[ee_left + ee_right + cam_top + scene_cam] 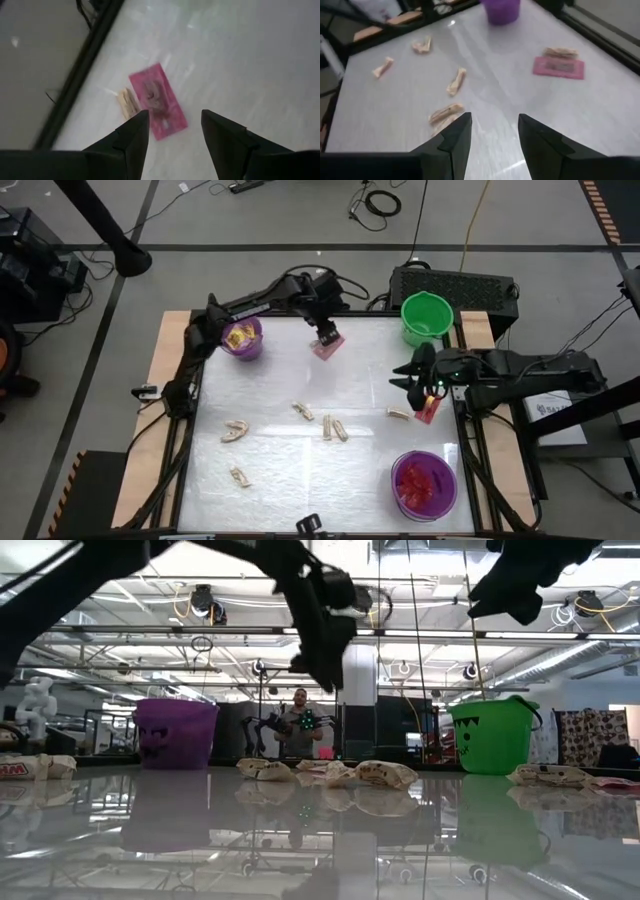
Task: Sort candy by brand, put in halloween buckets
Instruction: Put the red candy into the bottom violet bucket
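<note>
A flat pink packet lies on the table by its far edge, and a tan wrapped piece lies against its side. My left gripper hangs open well above the packet, touching nothing. My right gripper stands open in the air at the table's right side, above a red packet. A purple bucket at the far left holds yellow packets. The green bucket stands at the far right. A second purple bucket at the near right holds red packets.
Several tan wrapped pieces lie scattered across the middle of the table, one near my right gripper and others toward the left. A person stands in the room beyond the far edge.
</note>
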Action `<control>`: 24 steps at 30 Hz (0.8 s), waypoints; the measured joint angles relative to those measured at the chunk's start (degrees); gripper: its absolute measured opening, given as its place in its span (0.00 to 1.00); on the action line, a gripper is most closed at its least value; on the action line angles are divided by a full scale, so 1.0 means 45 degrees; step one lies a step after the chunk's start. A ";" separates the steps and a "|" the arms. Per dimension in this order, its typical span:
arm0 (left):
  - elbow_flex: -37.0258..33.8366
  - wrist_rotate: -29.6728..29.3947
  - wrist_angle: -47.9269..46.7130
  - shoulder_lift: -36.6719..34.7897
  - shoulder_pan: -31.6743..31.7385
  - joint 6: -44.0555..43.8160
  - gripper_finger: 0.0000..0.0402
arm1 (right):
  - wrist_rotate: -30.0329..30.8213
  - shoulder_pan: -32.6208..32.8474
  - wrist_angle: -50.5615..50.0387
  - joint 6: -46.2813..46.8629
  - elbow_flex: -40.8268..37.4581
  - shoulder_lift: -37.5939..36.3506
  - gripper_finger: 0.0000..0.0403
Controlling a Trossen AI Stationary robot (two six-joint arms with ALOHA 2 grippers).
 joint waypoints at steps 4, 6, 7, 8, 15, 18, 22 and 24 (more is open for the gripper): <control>-0.0005 0.1008 -0.0092 0.0950 0.0236 -0.0979 0.47 | -0.0237 -0.0146 0.0145 -0.0534 0.0000 -0.0010 0.39; -0.0005 0.1220 -0.0253 0.1543 0.0363 -0.1269 0.47 | -0.0229 -0.0147 0.0105 -0.0599 0.0005 -0.0010 0.38; -0.0010 0.1223 -0.0250 0.1845 0.0425 -0.1443 0.47 | -0.0250 -0.0146 0.0067 -0.0684 0.0005 -0.0010 0.39; -0.0018 0.1225 -0.0298 0.2155 0.0473 -0.1652 0.47 | -0.0334 -0.0146 0.0052 -0.0752 0.0005 -0.0010 0.38; -0.0019 0.0753 -0.0220 0.3461 0.0606 -0.2265 0.47 | -0.1210 -0.0141 0.0036 -0.0335 0.0005 -0.0010 0.39; 0.0106 0.0208 -0.0231 0.3814 0.0606 -0.2251 0.47 | -0.1233 -0.0136 0.0035 -0.0139 0.0005 -0.0010 0.38; 0.0161 0.0114 0.0305 0.3851 0.0678 -0.2261 0.47 | -0.1230 -0.0136 0.0039 0.0261 0.0005 -0.0010 0.38; 0.0155 0.0432 0.0456 0.3882 0.0755 -0.2265 0.47 | -0.1230 -0.0136 0.0057 0.0431 0.0005 -0.0010 0.38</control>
